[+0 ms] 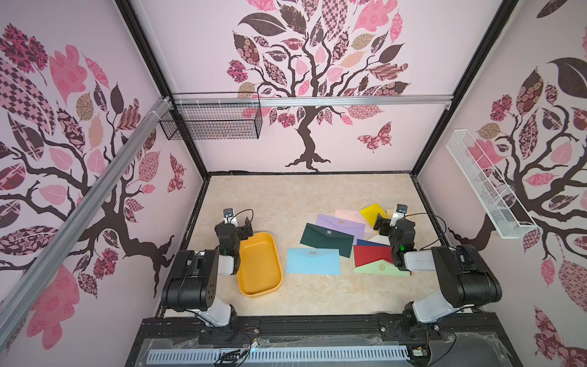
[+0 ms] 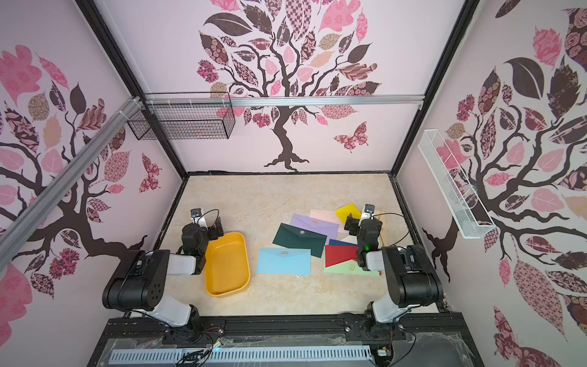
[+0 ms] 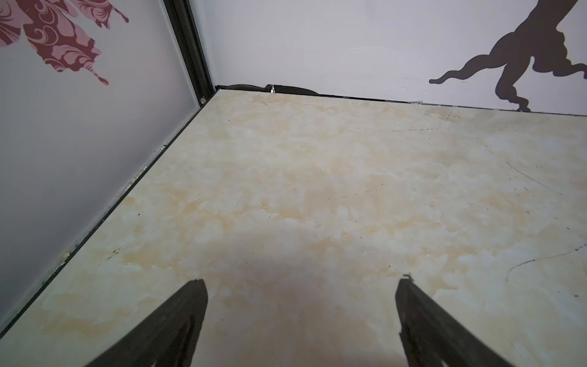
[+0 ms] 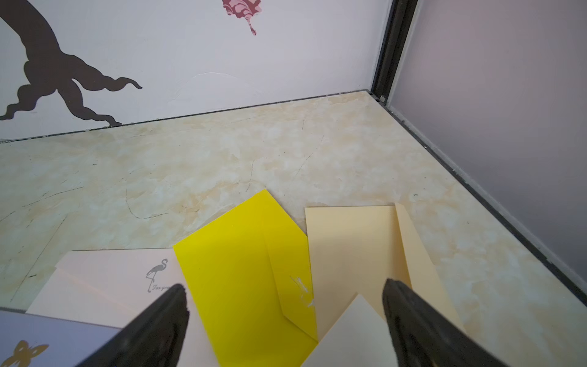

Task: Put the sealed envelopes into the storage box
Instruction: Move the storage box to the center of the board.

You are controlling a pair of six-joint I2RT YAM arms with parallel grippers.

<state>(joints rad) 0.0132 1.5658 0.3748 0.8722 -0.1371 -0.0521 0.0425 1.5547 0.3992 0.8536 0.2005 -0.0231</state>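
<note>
Left fingers (image 3: pixel 171 324) and right fingers (image 4: pixel 158 324) spread, empty. Suggest right pinches yellow envelope (image 4: pixel 241 279) by its exposed mid-frame corner, single sheet only, then storage box (image 1: pixel 259 270).

Shallow orange-yellow plastic storage box (image 1: pixel 259 267): rounded corners, empty, open side up, left of paper spread. Flat coloured sealed envelopes (image 1: pixel 370 254): pointed flaps, loosely overlapping. Nearest box: light blue envelope (image 1: pixel 313 261). Behind it, dark green envelope (image 1: pixel 327 240) over lilac envelope (image 1: pixel 340 222). Farthest back: yellow envelope (image 4: pixel 241 270) beside cream envelope (image 4: pixel 349 248).
</note>
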